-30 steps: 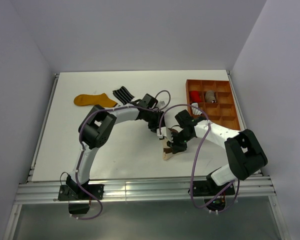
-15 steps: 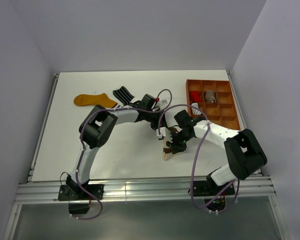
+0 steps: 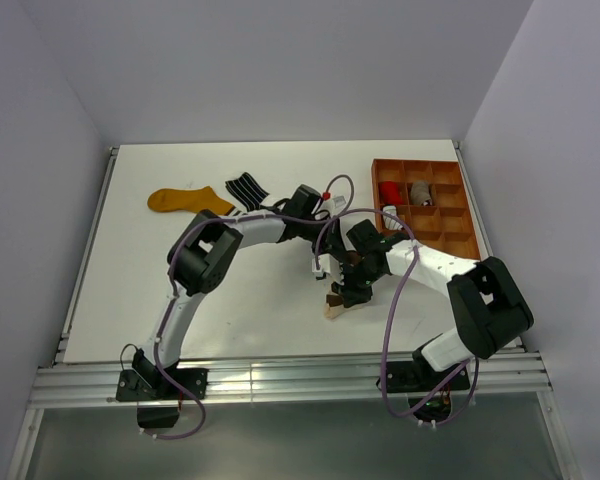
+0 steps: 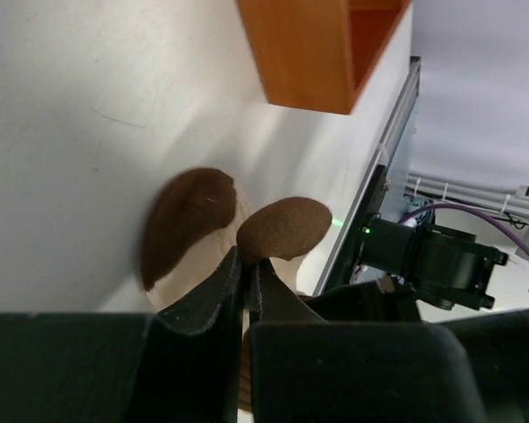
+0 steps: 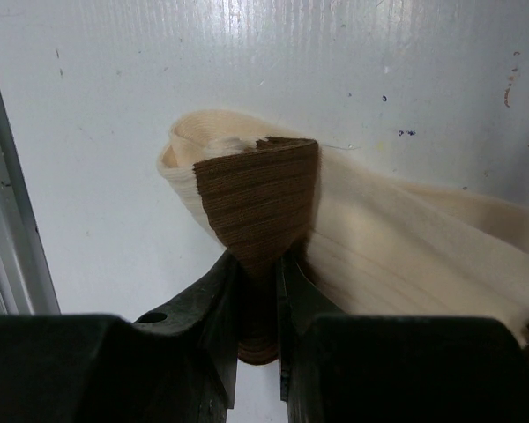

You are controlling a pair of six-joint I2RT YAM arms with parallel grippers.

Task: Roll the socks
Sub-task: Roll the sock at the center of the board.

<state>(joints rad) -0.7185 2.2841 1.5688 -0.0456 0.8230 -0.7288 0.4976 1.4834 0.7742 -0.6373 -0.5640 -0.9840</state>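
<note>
- The cream socks (image 3: 331, 310) with brown toes are lying just below the centre of the top view on the desk (image 3: 130, 280), bunched but not yet forming a tight roll.
- The left gripper (image 4: 245, 264) is pinching one brown toe, its jaws almost together on the fabric.
- The right gripper (image 5: 257, 273) is nipping a brown patch, jaws narrowly parted around it.
- The mustard sock (image 3: 185, 200) and black striped sock (image 3: 245, 187) are lying flat at upper left, unrolled.
- A red roll (image 3: 389, 192) and a grey roll (image 3: 419, 191) are sitting in the orange tray (image 3: 412, 162) at upper right, so the task is looking partway done.

open: table (image 3: 110, 295) front-left | blocked: centre (left arm (image 3: 255, 228), right arm (image 3: 430, 265) meet), tray (image 3: 458, 243), mustard sock (image 3: 185, 200)
</note>
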